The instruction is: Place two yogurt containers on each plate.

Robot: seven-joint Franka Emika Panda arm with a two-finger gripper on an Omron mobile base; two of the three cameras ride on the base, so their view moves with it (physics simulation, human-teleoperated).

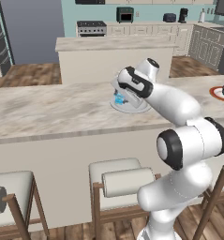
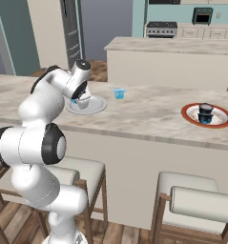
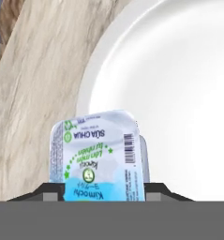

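A light blue yogurt container (image 3: 98,154) sits pinched in my gripper (image 3: 101,190) above the grey plate (image 3: 179,93); probably light, thin-walled, best held gently across its sides.

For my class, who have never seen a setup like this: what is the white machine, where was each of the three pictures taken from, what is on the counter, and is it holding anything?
The white machine is a robot arm in a computer-drawn kitchen. Two pictures come from cameras behind it, one to its left and one to its right; the third looks out from its hand.

On the marble counter are a pale plate and a red-rimmed plate. The red-rimmed plate carries dark yogurt containers, though how many is hard to tell. One light blue yogurt container stands on the counter beyond the pale plate.

In the hand view, another light blue yogurt cup sits between the hand's fingers at the pale plate's edge. Whether it is gripped or being let go cannot be told.
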